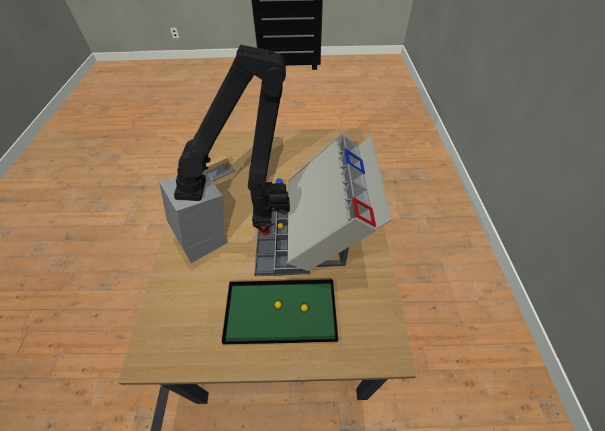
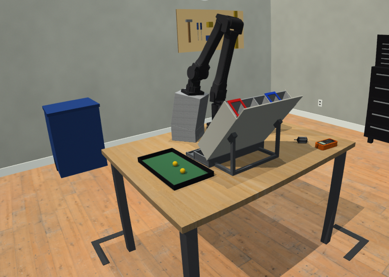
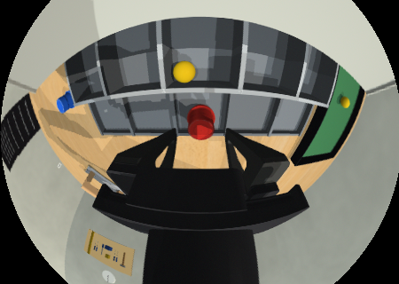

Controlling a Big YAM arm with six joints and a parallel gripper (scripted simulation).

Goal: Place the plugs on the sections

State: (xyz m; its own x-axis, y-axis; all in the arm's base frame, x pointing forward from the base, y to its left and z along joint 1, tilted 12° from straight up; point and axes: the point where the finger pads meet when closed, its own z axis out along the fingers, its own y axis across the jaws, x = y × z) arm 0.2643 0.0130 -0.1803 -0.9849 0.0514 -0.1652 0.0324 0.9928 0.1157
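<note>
Top view: shows the robot arm [image 1: 266, 132] [image 2: 224, 60] reaching down to the front of the leaning box [image 1: 317, 186] [image 2: 251, 126] [image 3: 222, 2], from a gray block [image 1: 200, 230] [image 2: 188, 116] set across the table in front of that box. Holds nothing in the gripper [image 1: 263, 227] [image 3: 201, 132]; has its two fingers moderately wide, one on each side of the red plug [image 1: 264, 231] [image 3: 200, 122], with gaps visible in the wrist view. Shows that plug upright on the flat front part of the middle one of five sections at the foot of the box. Shows a yellow marble [image 1: 279, 226] [image 3: 183, 72] in the same middle section, between the red plug and the box's cover.

Shows the blue plug [image 1: 279, 181] [image 3: 65, 103] off the sections, on the table just beyond the box's blue-banded end. Shows the blue band [image 1: 357, 168] [image 2: 270, 93] along the top of the box toward that end, and the red band [image 1: 357, 208] [image 2: 234, 100] at the opposite end.

Shows the green tray [image 1: 263, 323] [image 2: 157, 162] [image 3: 325, 126] near the box's red-banded end, with two marbles [image 1: 277, 304] [image 2: 174, 163] apart from each other inside. Shows, in the exterior view, an orange meter [image 2: 326, 144] and a small black motor [image 2: 302, 139] on the table behind the box
</note>
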